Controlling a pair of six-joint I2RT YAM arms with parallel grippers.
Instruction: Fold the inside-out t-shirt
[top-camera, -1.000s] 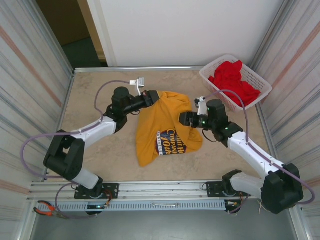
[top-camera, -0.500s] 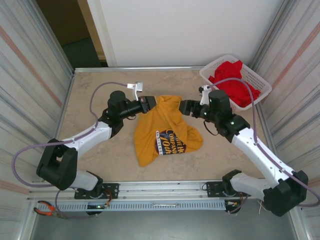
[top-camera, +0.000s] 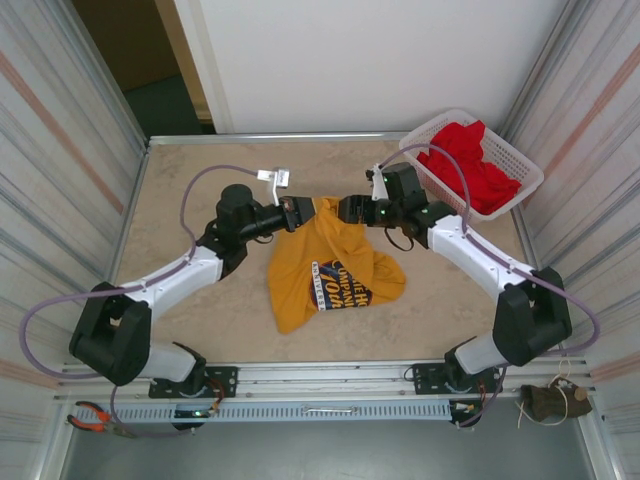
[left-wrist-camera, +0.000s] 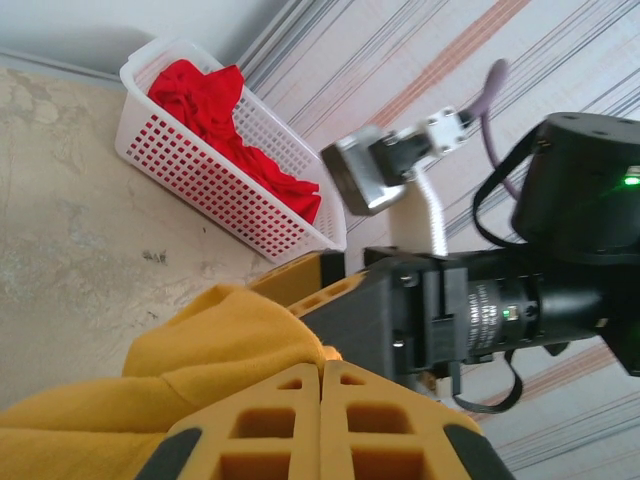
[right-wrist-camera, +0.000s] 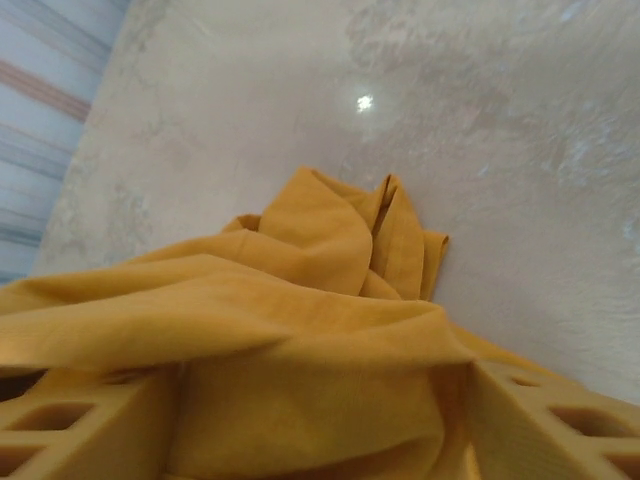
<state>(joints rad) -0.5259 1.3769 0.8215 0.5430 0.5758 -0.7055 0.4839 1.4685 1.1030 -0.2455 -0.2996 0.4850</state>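
The inside-out t-shirt (top-camera: 330, 265) is mustard yellow with a dark blue and white print. It hangs from its top edge down onto the table, print side up. My left gripper (top-camera: 306, 212) is shut on the shirt's upper left edge, and in the left wrist view its fingers (left-wrist-camera: 260, 425) are pressed together on yellow cloth (left-wrist-camera: 200, 340). My right gripper (top-camera: 343, 209) sits right beside it at the shirt's top. In the right wrist view its jaws stand wide apart, with bunched shirt cloth (right-wrist-camera: 320, 300) filling the gap between the fingers (right-wrist-camera: 70, 420).
A white plastic basket (top-camera: 522, 178) holding a red garment (top-camera: 465, 160) stands at the table's far right corner. The same basket (left-wrist-camera: 215, 190) lies behind the grippers in the left wrist view. Striped walls close in both sides, and a metal rail runs along the near edge.
My right arm has swung left and away from the shirt's right side to its top edge, close to the left gripper. The shirt's upper part is now gathered narrower.
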